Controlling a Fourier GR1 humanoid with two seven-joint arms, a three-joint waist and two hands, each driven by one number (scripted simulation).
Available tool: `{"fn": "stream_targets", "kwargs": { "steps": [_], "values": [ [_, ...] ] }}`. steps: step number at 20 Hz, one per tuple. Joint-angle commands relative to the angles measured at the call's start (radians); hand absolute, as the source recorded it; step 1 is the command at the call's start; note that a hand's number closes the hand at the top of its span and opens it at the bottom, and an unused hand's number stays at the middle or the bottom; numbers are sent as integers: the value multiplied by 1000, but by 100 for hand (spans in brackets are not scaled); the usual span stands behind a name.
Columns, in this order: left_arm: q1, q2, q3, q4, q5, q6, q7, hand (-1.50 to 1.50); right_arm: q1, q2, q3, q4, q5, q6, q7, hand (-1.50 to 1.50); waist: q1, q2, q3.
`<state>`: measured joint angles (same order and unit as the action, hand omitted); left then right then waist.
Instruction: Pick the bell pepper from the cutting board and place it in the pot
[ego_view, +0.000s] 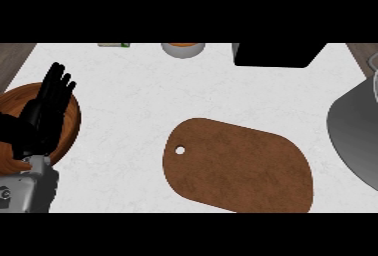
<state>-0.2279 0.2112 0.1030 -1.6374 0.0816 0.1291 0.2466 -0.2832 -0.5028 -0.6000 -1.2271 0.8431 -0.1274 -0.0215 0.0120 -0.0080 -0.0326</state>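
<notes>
Although the cutting board (238, 168) right of the left hand (43, 120) lies bare, no bell pepper shows — its whereabouts unknown; light, smooth-skinned, best grasped round its body. Hand open, empty.

A brown cutting board (238, 169) lies on the white marbled counter (140, 85), beside a grey pot (354, 135)

No readable text, label, brand, number or sign shows anywhere.
</notes>
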Motion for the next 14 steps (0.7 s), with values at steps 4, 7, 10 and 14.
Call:
{"fn": "stream_targets", "kwargs": {
  "steps": [4, 7, 10, 14],
  "values": [
    [-25, 0, 3, 1, -6, 12, 20, 0, -29, 25, -45, 211, -157, 100, -120, -150, 8, 17, 38],
    [10, -5, -5, -17, -2, -2, -4, 0, -55, 58, -76, 204, -243, 133, -160, -150, 13, 13, 38],
    [2, 10, 17, -6, -4, 11, 20, 0, -86, 103, -143, 165, -366, 159, -192, -150, 1, 6, 37],
    [15, 9, 25, -9, 5, 5, 5, 0, -92, 38, -261, 200, -502, 237, -235, -150, -13, 6, 36]
  ]
}}
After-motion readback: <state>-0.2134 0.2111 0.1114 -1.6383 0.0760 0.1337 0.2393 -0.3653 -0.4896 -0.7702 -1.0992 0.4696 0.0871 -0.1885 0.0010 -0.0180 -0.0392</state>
